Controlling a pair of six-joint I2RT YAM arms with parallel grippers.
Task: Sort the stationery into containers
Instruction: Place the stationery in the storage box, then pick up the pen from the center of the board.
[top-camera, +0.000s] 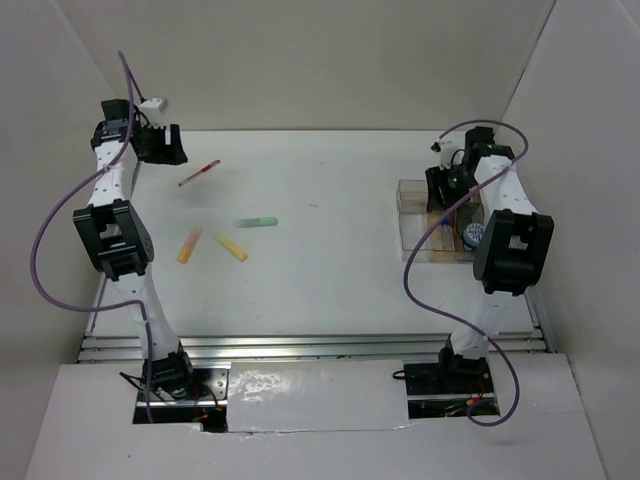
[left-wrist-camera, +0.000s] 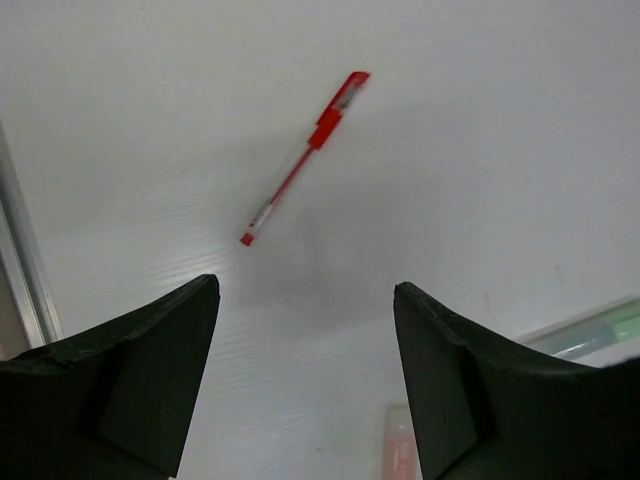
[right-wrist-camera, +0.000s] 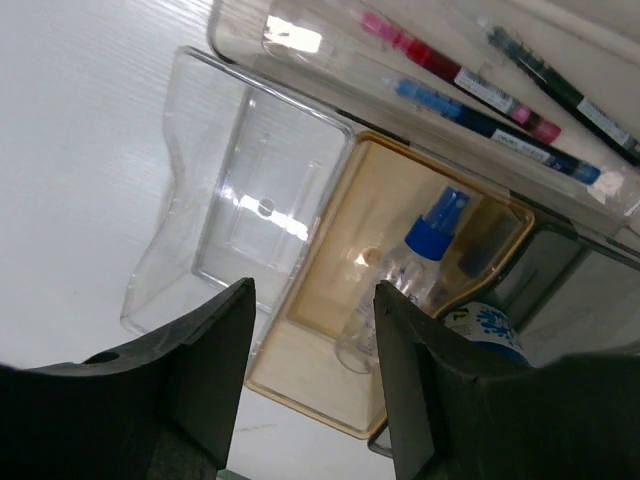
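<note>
Stationery is split between bench (top-camera: 330, 270) and box. The left claw (left-wrist-camera: 302, 300), spread and empty, hangs above the bench near a red pen (left-wrist-camera: 305, 158). A green marker (top-camera: 256, 222), orange marker (top-camera: 189, 245) and yellow marker (top-camera: 232, 247) lie nearer the middle. The right claw (right-wrist-camera: 312, 295), also spread and empty, hovers over the clear compartment box (right-wrist-camera: 180, 200). Its tan section holds a blue-capped tube (right-wrist-camera: 425, 250), with a blue-white roll (right-wrist-camera: 490, 325) just beside it. Pens (right-wrist-camera: 480, 95) lie in its long section.
</note>
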